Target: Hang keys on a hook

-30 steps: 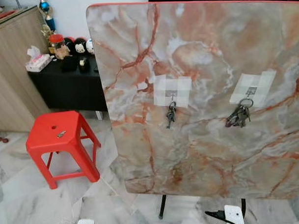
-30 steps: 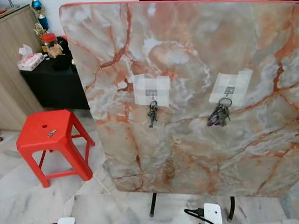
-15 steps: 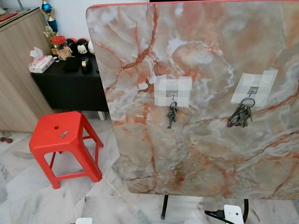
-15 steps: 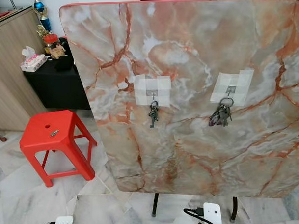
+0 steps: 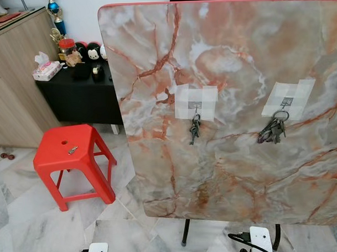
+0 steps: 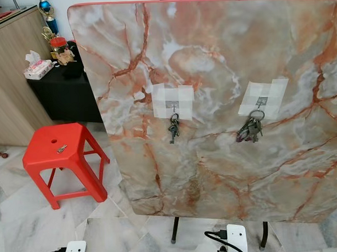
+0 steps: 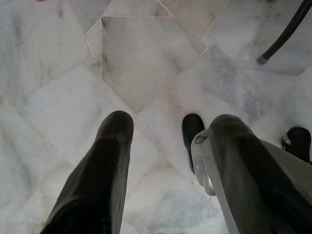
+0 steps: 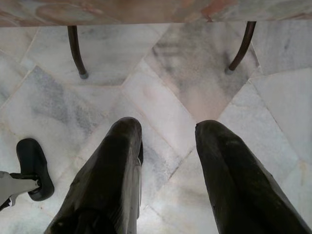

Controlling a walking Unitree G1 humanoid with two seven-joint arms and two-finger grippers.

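Marble-patterned tabletop (image 5: pixel 227 63), tipped upright on dark legs, stands before us, and two taped patches on it each carry a small hook. From the left hook (image 5: pixel 196 108) hangs a small bunch of keys (image 5: pixel 194 129); from the right hook (image 5: pixel 287 103) hangs a bigger bunch of keys (image 5: pixel 271 131). One more key (image 5: pixel 73 150) lies on the seat of the red stool (image 5: pixel 70 162) to our left, well apart from the board. Our left gripper (image 7: pixel 163 161) hangs low over the pale marble floor (image 7: pixel 146 58), fingers spread apart and holding nothing. Our right gripper (image 8: pixel 168 161) hangs the same way near the table's legs, fingers parted and empty.
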